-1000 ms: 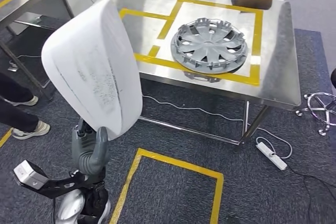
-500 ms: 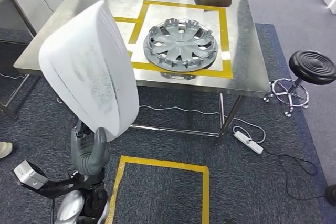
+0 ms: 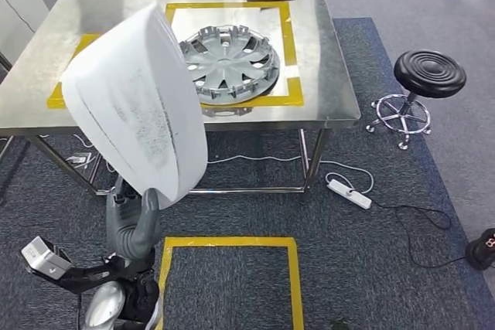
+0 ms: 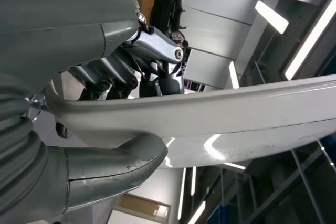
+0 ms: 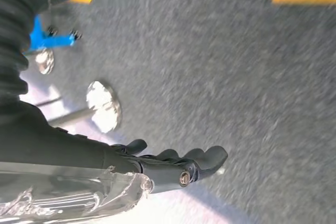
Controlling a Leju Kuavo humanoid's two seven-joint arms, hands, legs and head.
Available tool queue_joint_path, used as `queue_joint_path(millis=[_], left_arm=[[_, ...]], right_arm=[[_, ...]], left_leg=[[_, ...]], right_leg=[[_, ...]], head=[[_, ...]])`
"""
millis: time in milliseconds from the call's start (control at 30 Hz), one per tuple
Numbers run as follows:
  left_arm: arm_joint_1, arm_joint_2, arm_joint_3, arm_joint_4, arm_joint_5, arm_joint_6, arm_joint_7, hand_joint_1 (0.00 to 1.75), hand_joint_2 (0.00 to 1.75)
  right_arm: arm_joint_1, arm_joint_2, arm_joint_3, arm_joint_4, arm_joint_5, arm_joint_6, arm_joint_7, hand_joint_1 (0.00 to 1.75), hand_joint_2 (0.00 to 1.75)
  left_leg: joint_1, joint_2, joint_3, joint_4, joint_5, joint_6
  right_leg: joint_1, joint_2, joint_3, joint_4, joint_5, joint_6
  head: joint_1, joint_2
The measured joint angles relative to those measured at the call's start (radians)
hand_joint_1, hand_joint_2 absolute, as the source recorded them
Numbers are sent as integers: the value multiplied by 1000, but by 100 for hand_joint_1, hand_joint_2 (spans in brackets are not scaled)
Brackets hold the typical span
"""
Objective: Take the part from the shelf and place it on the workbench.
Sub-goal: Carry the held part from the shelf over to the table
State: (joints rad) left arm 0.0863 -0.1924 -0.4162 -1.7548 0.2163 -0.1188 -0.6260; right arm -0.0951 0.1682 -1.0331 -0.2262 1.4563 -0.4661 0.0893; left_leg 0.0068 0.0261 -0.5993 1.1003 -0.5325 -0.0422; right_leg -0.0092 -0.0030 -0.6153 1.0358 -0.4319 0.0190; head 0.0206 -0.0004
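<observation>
Though half-hidden, left hand (image 3: 133, 226) under part (image 3: 137, 102).

Bright overhead light glares off the workbench (image 3: 327, 67); right wrist view blurred.

The camera has turned since the earlier frames: the steel workbench (image 3: 327, 75) and the grey wheel cover (image 3: 230, 63) on it now lie further left in the head view. A black stool (image 3: 430, 73) and a power strip (image 3: 348, 192) now lie at right. The left hand (image 3: 133, 222) keeps gripping the white part (image 3: 137, 106).
</observation>
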Motion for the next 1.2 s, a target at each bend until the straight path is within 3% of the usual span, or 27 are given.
queue_joint_path(millis=[67, 100, 133, 167, 233, 267, 333, 400, 533, 567, 667, 700, 733, 800, 867, 967, 1033, 1067, 1133, 1200], left_arm=[[0, 0, 0, 0, 3, 0, 12, 175, 175], [0, 0, 0, 0, 4, 0, 16, 175, 175], [0, 0, 0, 0, 4, 1, 19, 175, 175], [0, 0, -1, 0, 4, 2, 21, 175, 175], [-2, -1, -1, 0, 5, 2, 23, 175, 175], [-4, -2, -2, 0, 5, 2, 24, 175, 175], [-7, -2, -3, 0, 5, 4, 25, 175, 175], [-7, -3, -3, 0, 5, 8, 26, 175, 175], [-7, -4, -3, 0, 6, 12, 26, 175, 175], [-7, -6, -3, 0, 6, 13, 26, 175, 175], [-7, -12, -2, 1, 22, 23, 34, 175, 175], [-7, -14, -2, 1, 33, 27, 41, 175, 175], [-7, -16, -2, 1, 45, 27, 47, 175, 175], [-8, -18, -3, 2, 60, 14, 51, 175, 175], [-11, -16, -6, 2, 59, -12, 41, 175, 175], [-16, -12, -10, 2, 55, -44, 29, 175, 175], [-20, -10, -15, 2, 53, -58, 24, 175, 175], [-22, -9, -17, 2, 50, -67, 20, 175, 175], [-25, -4, -21, 2, 41, -89, 8, 175, 175], [-26, 3, -23, 2, 27, -114, -5, 175, 175]], right_arm=[[-2, 0, 18, 0, 26, -17, 59, 0, 175], [-1, 0, 23, 0, 32, -21, 80, 0, 175], [0, 0, 27, 0, 33, -24, 91, 0, 175], [1, 0, 30, 0, 33, -26, 96, 0, 175], [2, 0, 36, 0, 25, -26, 97, 0, 175], [2, 0, 38, 0, 18, -23, 95, 0, 175], [3, 0, 37, 0, 3, -17, 86, 0, 175], [6, 0, 37, 0, -5, -14, 78, 0, 175], [8, 0, 37, 0, -7, -14, 75, 0, 175], [8, -1, 37, 0, -9, -14, 74, 0, 175], [10, -1, 37, 0, -14, -15, 65, 0, 175], [10, -1, 37, 0, -15, -16, 63, 0, 175], [11, -1, 37, 0, -14, -17, 64, 0, 175], [9, -1, 37, 0, -6, -19, 71, 0, 175], [7, -1, 39, 0, 10, -19, 83, 0, 175], [7, -2, 42, 0, 26, -12, 99, 0, 175], [7, -3, 44, 0, 30, -4, 99, 0, 175], [7, -3, 45, 0, 32, 0, 94, 0, 175], [7, -4, 48, 0, 36, 7, 81, 0, 175], [7, -5, 48, 0, 36, 13, 70, 0, 175]], left_leg=[[0, -12, -68, 130, -54, -3], [0, -14, -94, 172, -62, -3], [0, -15, -104, 182, -50, -2], [0, -16, -96, 154, -20, 0], [0, -20, -41, 32, 53, 7], [0, -22, -14, -26, 73, 11], [-1, -27, 8, -81, 81, 20], [-3, -27, 8, -85, 79, 27], [-2, -27, 9, -87, 82, 33], [0, -27, 10, -89, 83, 37], [2, -23, 13, -92, 85, 50], [2, -22, 14, -92, 84, 51], [2, -22, 16, -92, 83, 50], [2, -23, 20, -91, 80, 45], [-1, -24, 22, -88, 77, 35], [-2, -24, 22, -93, 80, 20], [0, -24, 14, -76, 65, 9], [0, -24, -2, -42, 43, 5], [0, -25, -63, 82, -18, 0], [1, -25, -114, 178, -44, 0]], right_leg=[[0, 9, 0, 0, -1, -5], [0, 14, 1, 0, -1, -6], [0, 19, 2, 0, -1, -6], [0, 24, 4, 0, -2, -6], [1, 34, 6, 1, -3, -2], [3, 39, 6, 2, -4, 2], [6, 43, 3, 2, -4, 13], [5, 44, 4, -4, -2, 22], [4, 43, 5, -6, -2, 27], [4, 39, -1, 7, -12, 30], [2, 16, -99, 220, -114, 45], [1, 14, -121, 269, -128, 47], [0, 13, -109, 245, -106, 48], [-2, 7, -43, 118, -45, 49], [-2, 5, 7, 20, -15, 42], [1, 11, 12, 4, -13, 20], [0, 13, 12, 1, -10, 7], [-1, 14, 12, 0, -9, 1], [-2, 14, 11, 0, -9, -5], [-1, 14, 11, 0, -10, -7]], head=[[-2, 0], [-2, 0], [-2, 0], [-2, 0], [-2, 0], [-3, 0], [-3, 0], [-2, 0], [-2, 0], [-1, 0], [7, 0], [8, 0], [8, 0], [8, 0], [8, 0], [6, 0], [5, 0], [3, 0], [0, 0], [0, 0]])
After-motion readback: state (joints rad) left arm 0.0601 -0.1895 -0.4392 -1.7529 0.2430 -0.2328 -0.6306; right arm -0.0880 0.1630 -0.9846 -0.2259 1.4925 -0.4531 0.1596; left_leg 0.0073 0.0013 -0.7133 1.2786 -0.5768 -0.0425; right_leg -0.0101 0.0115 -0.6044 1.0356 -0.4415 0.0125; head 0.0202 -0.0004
